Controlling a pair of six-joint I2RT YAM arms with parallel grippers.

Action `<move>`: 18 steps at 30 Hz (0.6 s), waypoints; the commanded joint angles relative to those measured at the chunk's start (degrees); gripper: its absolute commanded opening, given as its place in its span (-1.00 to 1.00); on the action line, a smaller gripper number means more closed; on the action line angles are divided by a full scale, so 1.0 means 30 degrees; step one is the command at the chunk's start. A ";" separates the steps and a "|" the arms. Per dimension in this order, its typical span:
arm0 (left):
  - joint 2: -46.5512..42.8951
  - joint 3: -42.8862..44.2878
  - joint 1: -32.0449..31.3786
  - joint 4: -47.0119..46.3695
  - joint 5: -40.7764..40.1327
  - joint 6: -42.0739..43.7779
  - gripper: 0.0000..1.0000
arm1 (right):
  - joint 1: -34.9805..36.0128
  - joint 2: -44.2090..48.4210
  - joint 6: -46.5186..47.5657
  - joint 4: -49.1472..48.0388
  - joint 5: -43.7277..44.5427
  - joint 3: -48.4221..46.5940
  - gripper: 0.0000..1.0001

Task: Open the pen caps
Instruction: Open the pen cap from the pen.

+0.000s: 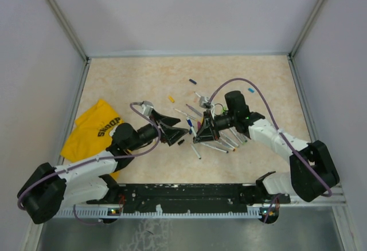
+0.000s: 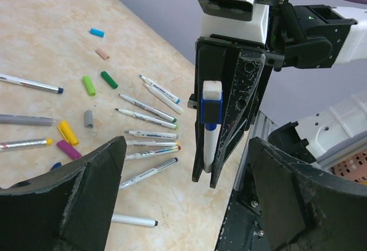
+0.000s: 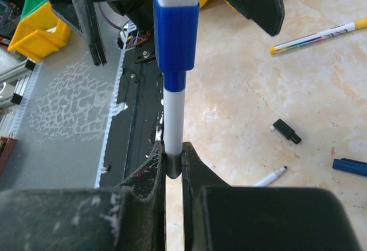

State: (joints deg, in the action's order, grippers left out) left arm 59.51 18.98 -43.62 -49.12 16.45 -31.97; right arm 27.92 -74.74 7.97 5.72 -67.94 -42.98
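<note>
A yellow cloth (image 1: 94, 128) lies crumpled at the far left of the counter (image 1: 132, 79). Just right of it, the left end effector (image 1: 182, 135) is released, jaws spread wide and holding nothing. It faces the right end effector (image 3: 173, 159), which is clenched on the white barrel of a pen (image 3: 172, 119) raised above the counter. The pen's blue cap (image 3: 175, 33) is still on and points toward the gap between the left jaws, with no contact visible. Other pens (image 2: 150, 119) lie side by side on the counter under the right arm. Loose caps (image 2: 88, 85) are scattered beyond them.
</note>
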 commanded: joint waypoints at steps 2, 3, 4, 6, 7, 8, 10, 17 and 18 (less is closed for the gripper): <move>0.1459 0.1143 0.0066 -0.2922 0.1383 -0.1183 0.74 | -0.0164 -0.0077 0.0304 -0.0342 -0.0720 -0.0865 -1.00; 0.1778 0.1275 0.0066 -0.3173 0.1528 -0.1181 0.72 | -0.0167 -0.0077 0.0303 -0.0376 -0.0715 -0.0876 -1.00; 0.2041 0.1401 0.0066 -0.3387 0.1590 -0.1291 0.70 | -0.0163 -0.0077 0.0303 -0.0381 -0.0729 -0.0870 -1.00; 0.2404 0.1572 0.0066 -0.3662 0.1607 -0.1462 0.65 | -0.0167 -0.0092 0.0278 -0.0409 -0.0707 -0.0855 -1.00; 0.2526 0.1691 0.0066 -0.3763 0.1560 -0.1560 0.61 | -0.0156 -0.0104 0.0260 -0.0396 -0.0725 -0.0850 -1.00; 0.2658 0.1765 0.0059 -0.3761 0.1485 -0.1587 0.57 | -0.0165 -0.0128 0.0272 -0.0406 -0.0731 -0.0849 -1.00; 0.2841 0.2001 0.0066 -0.3767 0.1434 -0.1663 0.45 | -0.0167 -0.0161 0.0274 -0.0396 -0.0715 -0.0869 -1.00; 0.3939 0.2558 0.0066 -0.3849 0.2023 -0.1987 -0.31 | -0.0167 -0.0106 0.0259 -0.0338 -0.0749 -0.0876 -1.00; 0.4117 0.2616 0.0066 -0.3977 0.2194 -0.2003 -0.40 | -0.0167 -0.0106 0.0280 -0.0329 -0.0759 -0.0878 -1.00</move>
State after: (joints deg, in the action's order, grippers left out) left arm 69.97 24.86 -43.62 -58.24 20.62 -36.91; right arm 27.92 -74.89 7.97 5.74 -68.69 -43.18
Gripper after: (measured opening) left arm 0.358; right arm 0.059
